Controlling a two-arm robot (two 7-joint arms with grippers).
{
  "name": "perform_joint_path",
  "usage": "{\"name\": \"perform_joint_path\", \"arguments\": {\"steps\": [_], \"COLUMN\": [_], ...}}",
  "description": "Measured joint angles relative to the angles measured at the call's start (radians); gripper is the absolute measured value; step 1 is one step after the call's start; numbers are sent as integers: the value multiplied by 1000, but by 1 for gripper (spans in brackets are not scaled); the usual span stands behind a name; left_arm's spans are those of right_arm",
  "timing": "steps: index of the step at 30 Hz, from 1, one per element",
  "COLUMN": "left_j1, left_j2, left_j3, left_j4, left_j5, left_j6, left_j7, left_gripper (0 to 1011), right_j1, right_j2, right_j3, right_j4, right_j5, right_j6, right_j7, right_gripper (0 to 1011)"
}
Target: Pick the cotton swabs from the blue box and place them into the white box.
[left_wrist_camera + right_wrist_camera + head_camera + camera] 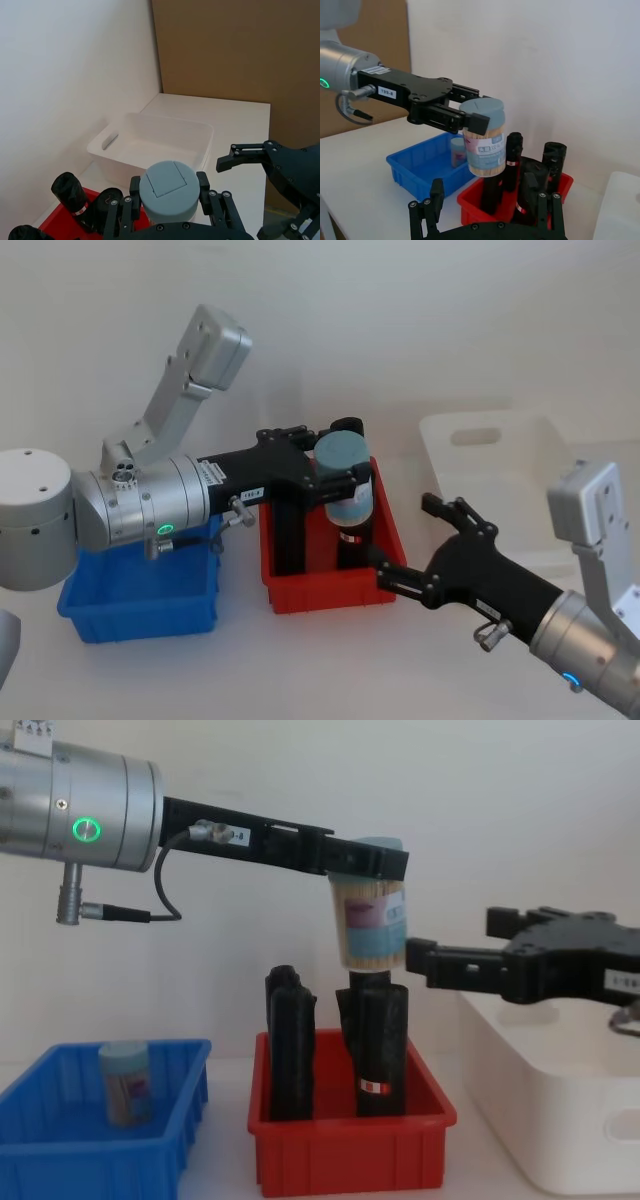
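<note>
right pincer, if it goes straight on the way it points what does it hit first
Probably the cotton swabs jar in the left pincer: the open right pincer sits level with it, though depth is unclear.

In the chest view's centre, tall black rolls [380, 1040] in the red bin [350, 1130] stand just under the held cotton swabs [368, 925]. The right gripper [450, 940], spread wide, hangs between them and the open-topped white box [570, 1120] at lower right.
</note>
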Motion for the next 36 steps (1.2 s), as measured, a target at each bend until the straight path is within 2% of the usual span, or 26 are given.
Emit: {"name": "perform_joint_path", "arguments": {"steps": [6, 15, 25, 36], "left_j1": [-1, -1, -2, -1], "left_j2": [-1, -1, -1, -1], "left_j3": [1, 1, 1, 1], "left_j4": [0, 0, 0, 0], "left_j5": [0, 0, 0, 0], "left_j6": [0, 0, 0, 0], "left_j7": [-2, -3, -4, -4], "left_gripper": [669, 669, 669, 669], "right_j1": [45, 108, 141, 147], "right_j2": [-22, -55, -67, -61], "right_j3": [-14, -30, -36, -37], "right_j4": [-1, 22, 39, 49], "right_j5": [-25, -71, -96, -99], "right_j6": [31, 72, 109, 129], "right_j7": [62, 101, 108, 98], "right_gripper": [1002, 1002, 1002, 1002]}}
